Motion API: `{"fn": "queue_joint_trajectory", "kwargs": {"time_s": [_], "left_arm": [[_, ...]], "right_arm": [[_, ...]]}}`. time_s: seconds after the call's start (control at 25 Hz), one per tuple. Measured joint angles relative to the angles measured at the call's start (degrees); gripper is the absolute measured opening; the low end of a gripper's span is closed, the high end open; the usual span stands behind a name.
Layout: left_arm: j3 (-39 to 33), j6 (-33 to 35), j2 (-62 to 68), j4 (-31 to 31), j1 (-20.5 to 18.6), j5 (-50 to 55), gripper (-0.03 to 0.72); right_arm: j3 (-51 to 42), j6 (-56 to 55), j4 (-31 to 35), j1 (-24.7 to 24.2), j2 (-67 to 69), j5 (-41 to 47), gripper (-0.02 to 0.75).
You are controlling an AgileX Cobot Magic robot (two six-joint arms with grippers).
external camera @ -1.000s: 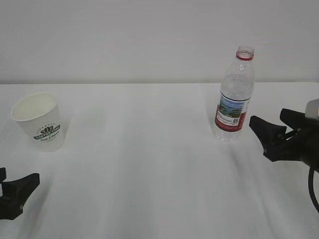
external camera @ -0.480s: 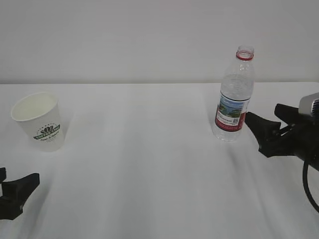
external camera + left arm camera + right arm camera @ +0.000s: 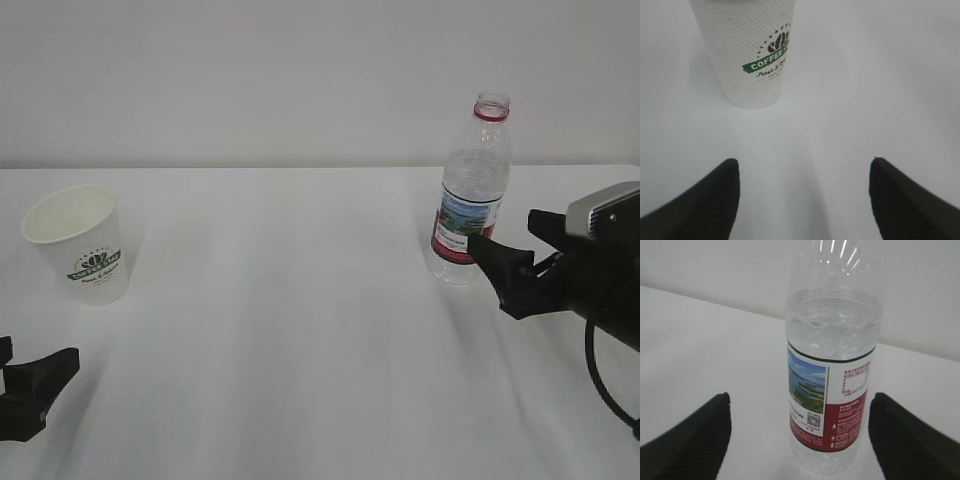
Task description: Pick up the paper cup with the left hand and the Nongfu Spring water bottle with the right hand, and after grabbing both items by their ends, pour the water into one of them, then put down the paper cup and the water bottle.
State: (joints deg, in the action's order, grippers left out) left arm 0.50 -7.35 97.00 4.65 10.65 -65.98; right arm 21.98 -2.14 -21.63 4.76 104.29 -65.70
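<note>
With the right hand's black two-jaw gripper (image 3: 512,252) spread apart beside the tall clear ribbed uncapped bottle (image 3: 469,194), I fear a nudge topples it, spilling.

The right hand (image 3: 522,254) is showing matte black, wedge-shaped jaws tapering to blunt tips, with a silver-grey block (image 3: 603,209) sitting behind them and a thin black cable (image 3: 606,390) looping down below that block. The left hand (image 3: 28,383) is showing only similar black tapered jaws, faintly textured.
</note>
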Motion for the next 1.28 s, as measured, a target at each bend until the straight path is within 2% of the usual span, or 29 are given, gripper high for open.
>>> {"fn": "queue_joint_trajectory", "kwargs": {"time_s": [0.76,1.28], "left_arm": [[0.0,0.0,0.0,0.0,0.0,0.0,0.587],[0.0,0.4,0.0,0.0,0.0,0.0,0.585]], "right_arm": [[8.0,-0.2,2.6,0.0,8.2,0.0,0.659],[14.3,-2.0,2.0,0.0,14.2,0.0,0.659]]}}
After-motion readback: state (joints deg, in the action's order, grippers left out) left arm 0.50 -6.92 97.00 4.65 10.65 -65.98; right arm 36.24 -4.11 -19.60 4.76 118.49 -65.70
